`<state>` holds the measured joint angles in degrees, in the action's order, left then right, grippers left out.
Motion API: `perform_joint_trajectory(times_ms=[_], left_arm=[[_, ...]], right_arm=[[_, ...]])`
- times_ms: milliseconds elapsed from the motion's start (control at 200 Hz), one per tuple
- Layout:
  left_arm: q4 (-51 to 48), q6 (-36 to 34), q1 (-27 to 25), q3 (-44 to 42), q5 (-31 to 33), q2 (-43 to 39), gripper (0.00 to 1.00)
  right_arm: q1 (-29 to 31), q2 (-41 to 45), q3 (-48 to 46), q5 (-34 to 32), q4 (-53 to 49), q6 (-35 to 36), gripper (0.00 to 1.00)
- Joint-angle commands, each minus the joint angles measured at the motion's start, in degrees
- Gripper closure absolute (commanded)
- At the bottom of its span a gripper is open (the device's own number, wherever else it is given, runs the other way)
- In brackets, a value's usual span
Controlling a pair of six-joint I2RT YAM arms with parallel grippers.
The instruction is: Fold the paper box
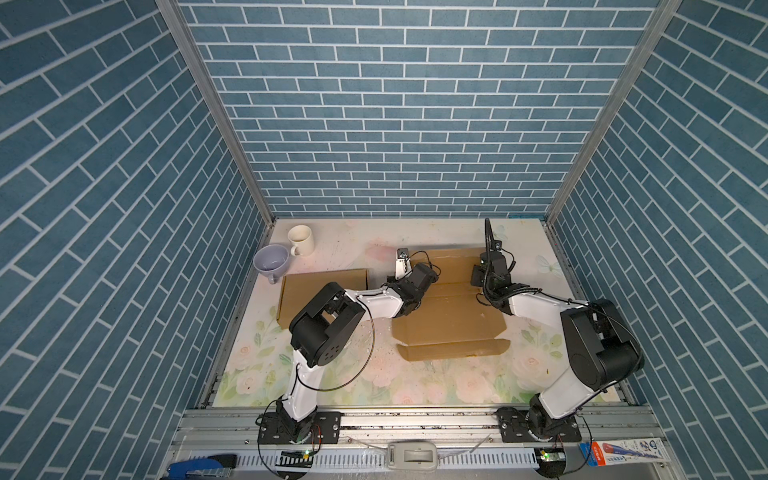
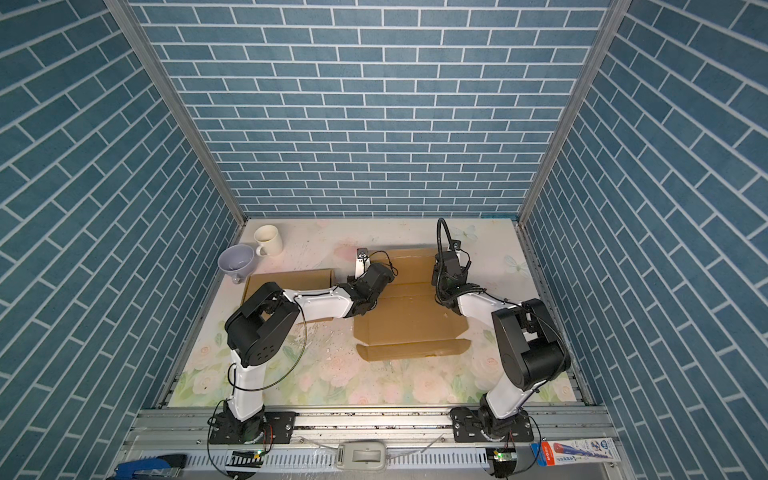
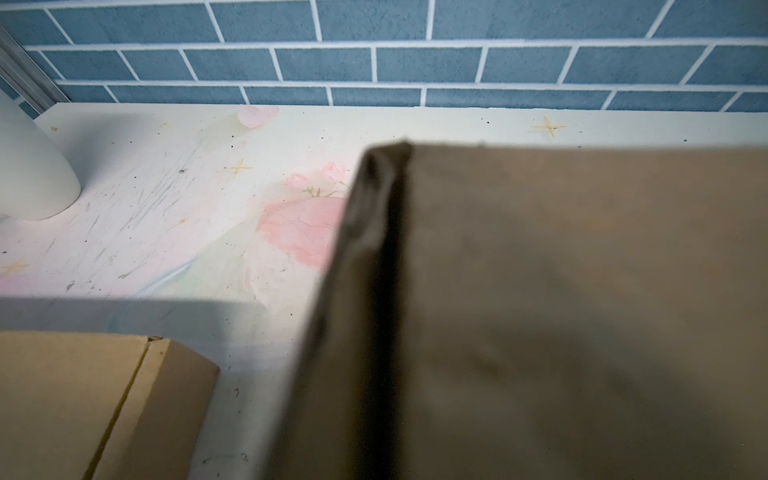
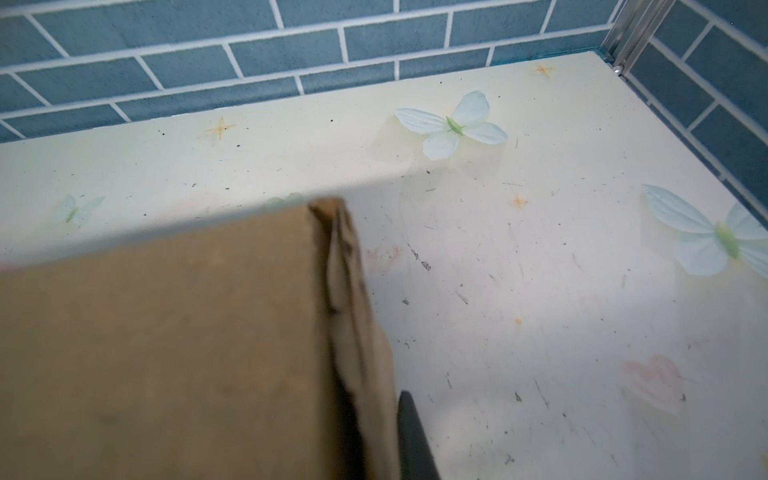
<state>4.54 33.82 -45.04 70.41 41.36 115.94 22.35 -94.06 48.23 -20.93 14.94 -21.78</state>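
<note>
The left gripper [image 1: 428, 276] and right gripper [image 1: 482, 272] are each pinched together on a raised side wall of the paper box [image 1: 451, 320], which sits between them, its near flap lying flat.

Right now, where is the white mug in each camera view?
In a top view: mug at the table's far left corner, by the back wall.
In a top view: mug in the same corner, beside the purple cup.
Left wrist: only the mug's side shows, cut off at the frame's edge.
Right wrist: not in it.
Shared landmark: the box, in all four.
</note>
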Motion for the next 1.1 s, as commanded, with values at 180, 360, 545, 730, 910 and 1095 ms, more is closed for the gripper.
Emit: perform_joint_trajectory(times_ms=[180,360,545,730,910,1095], left_arm=[[-8.91,0.6,1.0,-4.13,2.07,1.84,1.0],[-8.49,1.15,1.0,-5.36,2.25,1.57,1.0],[-8.49,1.94,0.92,-5.46,1.88,1.66,1.0],[-8.79,1.39,0.83,-4.64,0.85,1.92,1.0],[-9.77,1.67,0.84,-4.06,-0.03,1.32,1.0],[-10.18,1.88,0.84,-3.71,-0.32,0.95,1.0]], right_arm=[[-2.33,0.94,-1.99,6.66,6.83,3.4,0.97],[-3.76,2.94,-0.85,13.57,2.56,6.99,0.74],[-4.02,0.37,1.13,10.89,1.86,7.24,0.81],[-3.99,-3.85,2.31,8.04,4.6,6.8,1.0],[-3.71,-2.53,2.4,6.54,3.61,7.62,1.0],[-3.83,-2.3,5.32,11.67,-0.95,11.99,0.76]])
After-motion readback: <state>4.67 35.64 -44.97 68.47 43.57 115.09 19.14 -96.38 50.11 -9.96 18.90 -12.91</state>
